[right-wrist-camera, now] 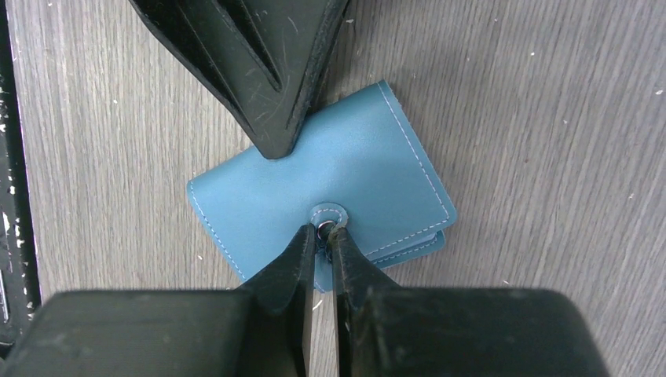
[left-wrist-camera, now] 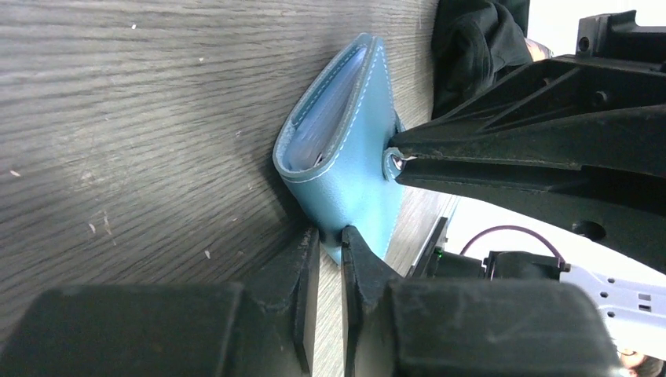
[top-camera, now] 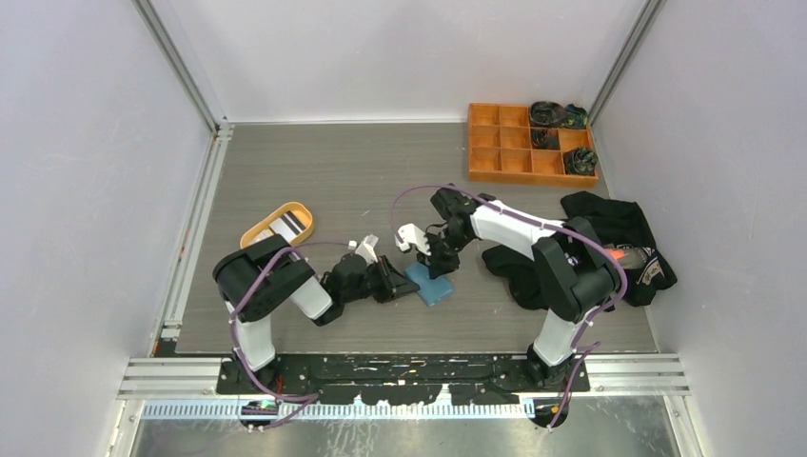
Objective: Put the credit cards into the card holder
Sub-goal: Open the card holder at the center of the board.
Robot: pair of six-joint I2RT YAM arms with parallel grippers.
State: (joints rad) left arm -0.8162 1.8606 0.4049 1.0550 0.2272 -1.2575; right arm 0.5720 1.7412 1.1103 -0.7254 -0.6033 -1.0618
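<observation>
from above, the blue fold-over card holder (top-camera: 436,286) lies on the grey wood-grain table (top-camera: 333,171). at the left wrist, the left gripper (left-wrist-camera: 327,237) pinches its folded edge. at the right wrist, the right gripper (right-wrist-camera: 323,232) pinches its snap tab (right-wrist-camera: 328,214).

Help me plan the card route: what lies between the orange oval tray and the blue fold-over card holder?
Top view: the left arm's black claw and wrist, gripping the blue card holder.

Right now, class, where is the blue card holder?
Top view: the card holder lies centrally on the table, between the left gripper and the right gripper, which pinches its snap tab.
</observation>
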